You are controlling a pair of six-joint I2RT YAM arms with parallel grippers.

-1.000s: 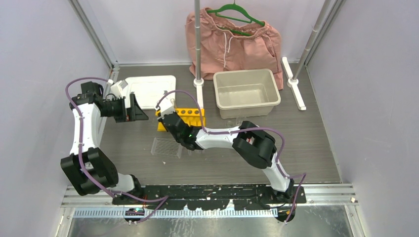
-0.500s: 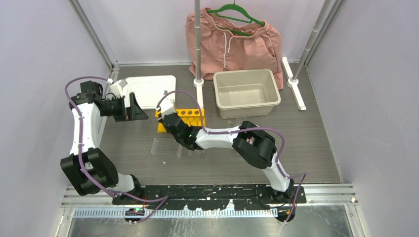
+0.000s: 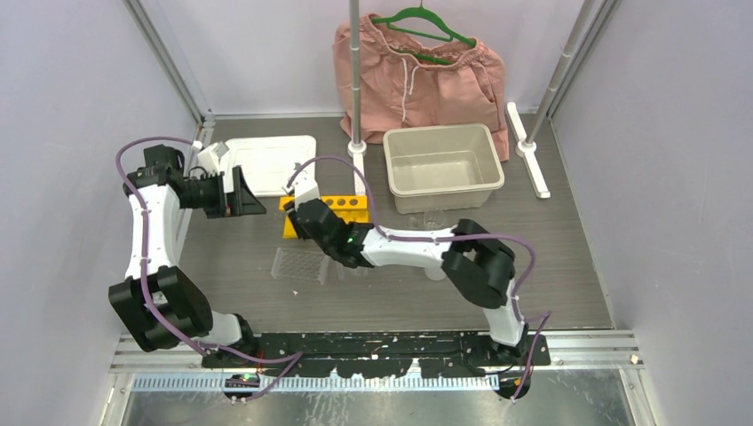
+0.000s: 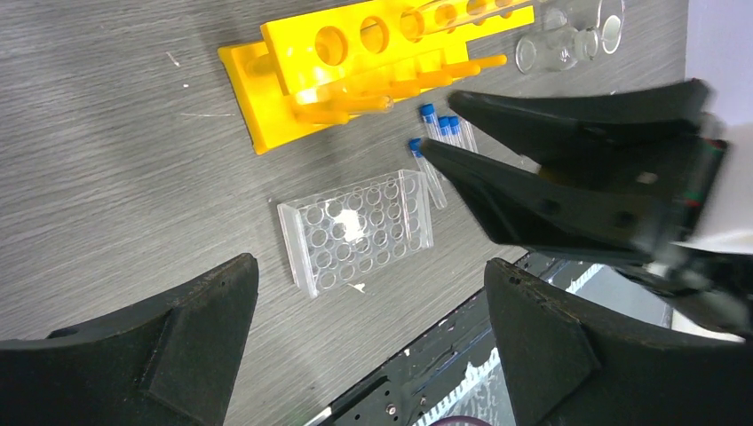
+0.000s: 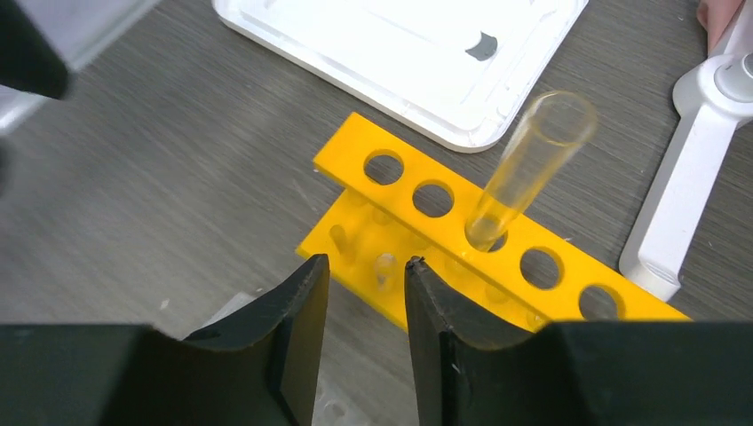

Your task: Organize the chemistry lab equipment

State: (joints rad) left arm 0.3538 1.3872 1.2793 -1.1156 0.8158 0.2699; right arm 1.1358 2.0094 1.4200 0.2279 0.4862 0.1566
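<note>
The right end effector [image 5: 366, 264] is hovering just beside the yellow test-tube rack [image 5: 355, 142], its fingers standing a little apart and gripping nothing. A clear test tube [image 5: 524, 173] is leaning in one of the rack's holes. Small blue-capped tubes [image 4: 441, 146] are lying on the tabletop [image 4: 133, 177] just beside the rack, with the clear plastic tray [image 4: 355, 231] near it. The left end effector [image 3: 250, 197] is hanging wide apart and empty off the rack's left end.
</note>
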